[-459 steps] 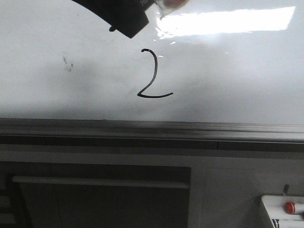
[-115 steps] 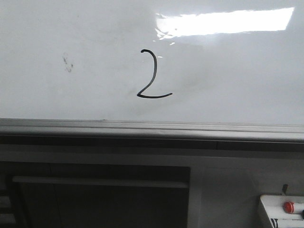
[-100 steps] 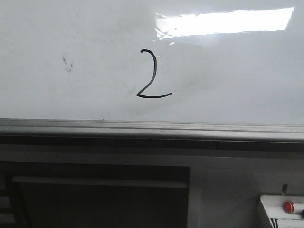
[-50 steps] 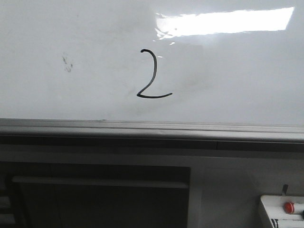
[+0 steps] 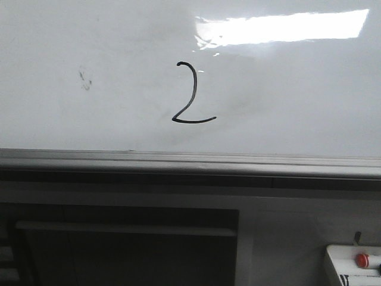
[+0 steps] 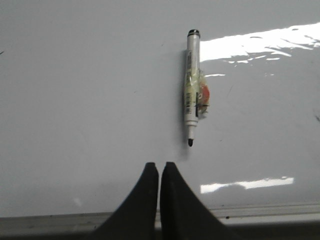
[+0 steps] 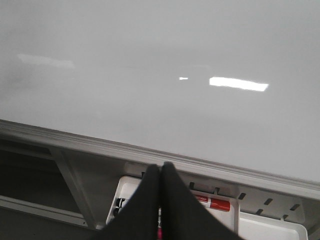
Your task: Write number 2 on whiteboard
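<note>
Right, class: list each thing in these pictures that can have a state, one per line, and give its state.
the number 2: fully drawn, curved top and base stroke complete.
the whiteboard: glossy, marked with the digit and a small faint smudge.
marker: uncapped, tip exposed, lying against the board, held by nothing.
left gripper: shut, empty.
right gripper: shut, empty.
</note>
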